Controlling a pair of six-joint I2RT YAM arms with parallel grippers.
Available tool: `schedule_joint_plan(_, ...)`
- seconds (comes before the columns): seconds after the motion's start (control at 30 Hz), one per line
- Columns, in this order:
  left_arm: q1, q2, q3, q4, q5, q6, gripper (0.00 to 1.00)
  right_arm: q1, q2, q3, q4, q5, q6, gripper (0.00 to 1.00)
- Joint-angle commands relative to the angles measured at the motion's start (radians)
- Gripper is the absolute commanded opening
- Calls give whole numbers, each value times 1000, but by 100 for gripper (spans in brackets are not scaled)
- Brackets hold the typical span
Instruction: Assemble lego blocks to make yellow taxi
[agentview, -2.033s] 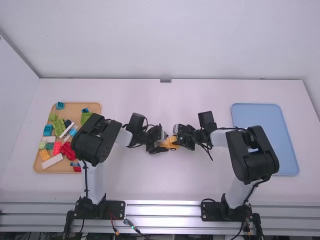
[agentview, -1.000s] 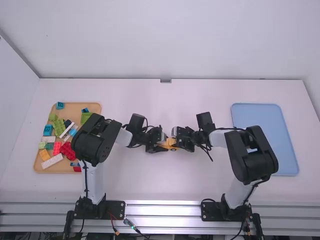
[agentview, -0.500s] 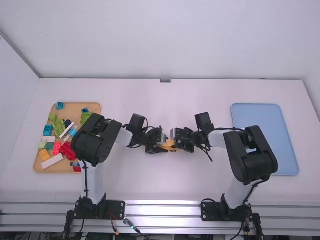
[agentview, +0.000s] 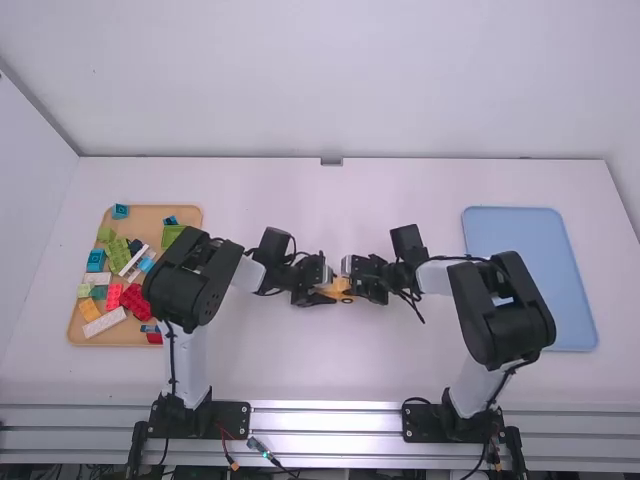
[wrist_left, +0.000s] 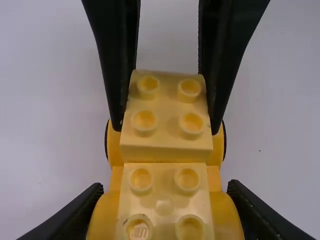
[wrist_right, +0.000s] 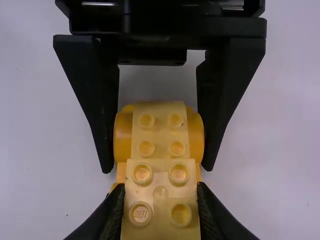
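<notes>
Apparently, left gripper (agentview: 323, 286) and right gripper (agentview: 354, 283) both grip yellow blocks (agentview: 341, 287).

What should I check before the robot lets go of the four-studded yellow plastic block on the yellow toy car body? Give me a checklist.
1. Left gripper grips the car body from both sides: ok.
2. Right gripper still needs to open; it is shut on the block: not ok.
3. Block's studs run in line with the body's: ok.
4. Block pressed fully down, without a gap: cannot tell.
5. Body resting flat on the white table: cannot tell.
</notes>
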Motion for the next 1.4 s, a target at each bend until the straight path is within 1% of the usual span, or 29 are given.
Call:
schedule_joint_plan(0.0,-21,11,-3,5,-25,8,42,2,10,-9,-16,27,1,19)
schedule_joint_plan(0.03,-21,11,-3,5,-25,8,42,0,10,-10,-18,23,-1,21)
schedule_joint_plan(0.07,-19,11,-3,5,-25,8,42,-4,10,-9,-16,21,1,25)
schedule_joint_plan(0.1,-19,11,-3,5,-25,8,42,-5,10,-9,-16,21,2,26)
schedule_joint_plan(0.17,-26,11,-3,5,-25,8,42,-5,10,-9,-11,21,3,35)
schedule_joint_plan(0.2,-26,11,-3,5,-25,8,42,-5,10,-9,-11,21,3,35)
schedule_joint_plan(0.27,-26,11,-3,5,-25,8,42,-5,10,-10,-8,21,3,49)
schedule_joint_plan(0.3,-26,11,-3,5,-25,8,42,-5,10,-10,-9,20,3,52)
schedule_joint_plan(0.37,-26,11,-3,5,-24,8,42,0,10,-9,-8,21,3,58)
schedule_joint_plan(0.4,-26,11,-3,5,-24,8,42,1,10,-9,-8,21,3,58)
schedule_joint_plan(0.43,-26,11,-3,5,-25,8,42,4,10,-9,-6,21,3,62)
schedule_joint_plan(0.63,-26,11,-3,5,-25,8,42,-8,1,-8,-6,-8,3,62)
schedule_joint_plan(0.73,-26,11,-3,4,-25,8,41,-32,-32,-8,-9,-103,0,64)
schedule_joint_plan(0.87,-26,11,-3,4,-25,8,41,-67,-55,-10,-3,-198,-2,63)
schedule_joint_plan(0.9,-26,11,-3,4,-25,8,41,-71,-55,-10,-1,-206,-2,61)
schedule_joint_plan(0.97,-26,11,-3,5,-25,8,41,-75,-55,-10,-1,-211,-1,34)
schedule_joint_plan(1.0,-26,11,-3,5,-26,8,41,-75,-55,-10,-2,-206,-2,4)
schedule_joint_plan(1.03,-26,11,-3,5,-26,8,41,-75,-54,-10,-4,-201,0,0)
schedule_joint_plan(1.2,-26,11,-3,5,-26,9,41,-74,-54,-12,-32,-143,0,0)
schedule_joint_plan(1.37,-26,11,-3,5,-25,8,41,-75,-54,-27,-27,-92,0,0)
